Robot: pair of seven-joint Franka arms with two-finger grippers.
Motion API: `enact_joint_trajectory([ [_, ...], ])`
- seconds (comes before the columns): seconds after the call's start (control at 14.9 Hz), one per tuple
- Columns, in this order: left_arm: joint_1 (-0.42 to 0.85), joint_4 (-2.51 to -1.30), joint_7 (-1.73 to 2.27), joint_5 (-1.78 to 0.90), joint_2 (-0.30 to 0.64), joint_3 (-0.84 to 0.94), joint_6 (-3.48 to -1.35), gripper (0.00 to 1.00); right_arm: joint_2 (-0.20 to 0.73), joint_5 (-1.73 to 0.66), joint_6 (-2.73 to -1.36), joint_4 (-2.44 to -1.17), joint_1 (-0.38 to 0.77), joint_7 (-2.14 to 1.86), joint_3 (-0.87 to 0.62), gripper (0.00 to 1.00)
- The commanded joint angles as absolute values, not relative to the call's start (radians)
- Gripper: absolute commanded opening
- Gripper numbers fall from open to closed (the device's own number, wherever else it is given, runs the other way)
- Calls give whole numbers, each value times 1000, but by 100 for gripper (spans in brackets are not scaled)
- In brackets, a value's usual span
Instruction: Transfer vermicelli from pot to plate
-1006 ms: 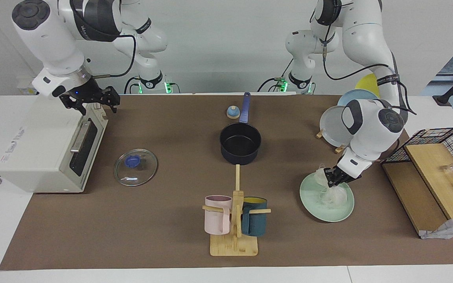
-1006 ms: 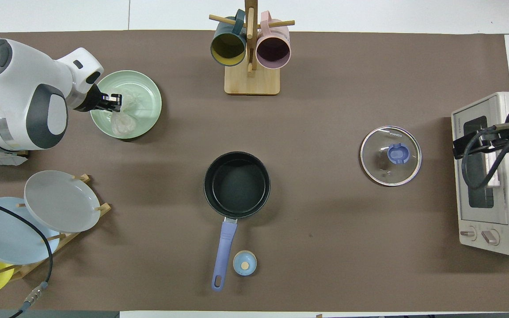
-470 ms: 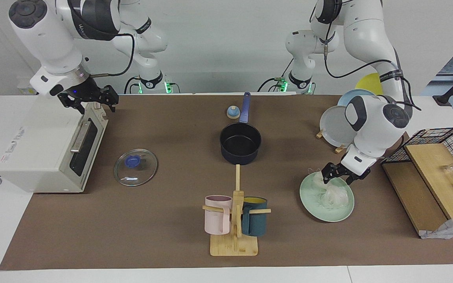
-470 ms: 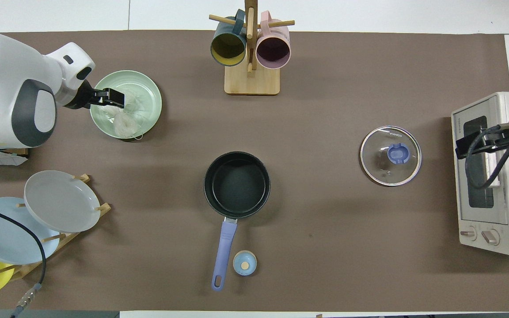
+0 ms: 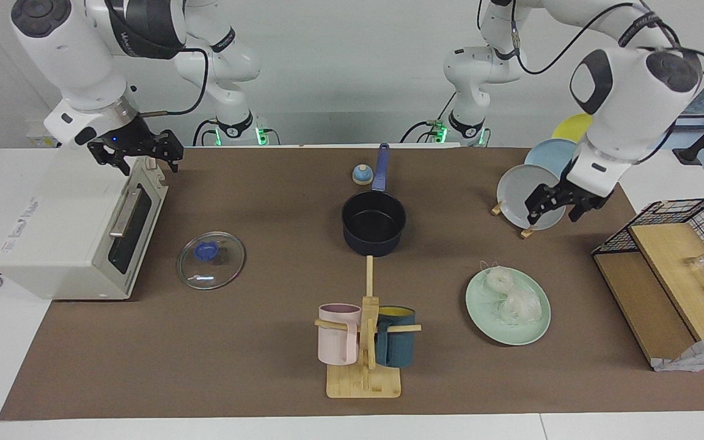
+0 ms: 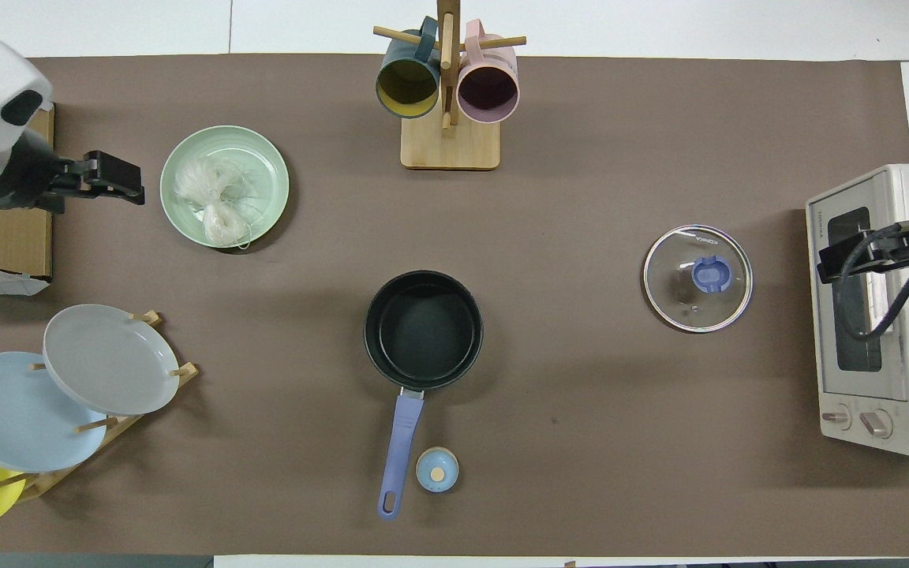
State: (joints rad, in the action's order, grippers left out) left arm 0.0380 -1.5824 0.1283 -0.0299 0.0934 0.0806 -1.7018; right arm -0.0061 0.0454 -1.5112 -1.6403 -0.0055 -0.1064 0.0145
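Left gripper (image 5: 557, 209) has let go and lifted away, fingers spread and empty; vermicelli (image 5: 511, 296) sits on the plate (image 5: 529, 333). Right gripper (image 5: 135, 154) waits open above the toaster oven (image 5: 71, 226).

White vermicelli (image 5: 509, 296) in two loops on the green plate (image 5: 532, 335), dark blue pot (image 5: 373, 222) empty — upright, mid-table

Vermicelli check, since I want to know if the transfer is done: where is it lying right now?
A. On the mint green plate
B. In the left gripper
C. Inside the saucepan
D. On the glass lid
A: the vermicelli lies on the plate, the pot is empty, and the left gripper is raised, open and holding nothing.
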Motion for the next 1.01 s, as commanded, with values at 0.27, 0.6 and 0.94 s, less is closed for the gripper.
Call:
enact_joint_trajectory([
  [0.27, 80, -1687, 181, -5, -110, 84, -1454, 100, -18, 38, -1500, -1632, -15, -94, 6, 100],
  [0.6, 80, -1629, 202, -17, -74, 75, -1480, 100, -18, 35, -1502, -1626, -15, -94, 5, 100],
  [0.94, 80, -1543, 202, -37, -21, 78, -1453, 100, -18, 18, -1537, -1624, -11, -95, 5, 100],
])
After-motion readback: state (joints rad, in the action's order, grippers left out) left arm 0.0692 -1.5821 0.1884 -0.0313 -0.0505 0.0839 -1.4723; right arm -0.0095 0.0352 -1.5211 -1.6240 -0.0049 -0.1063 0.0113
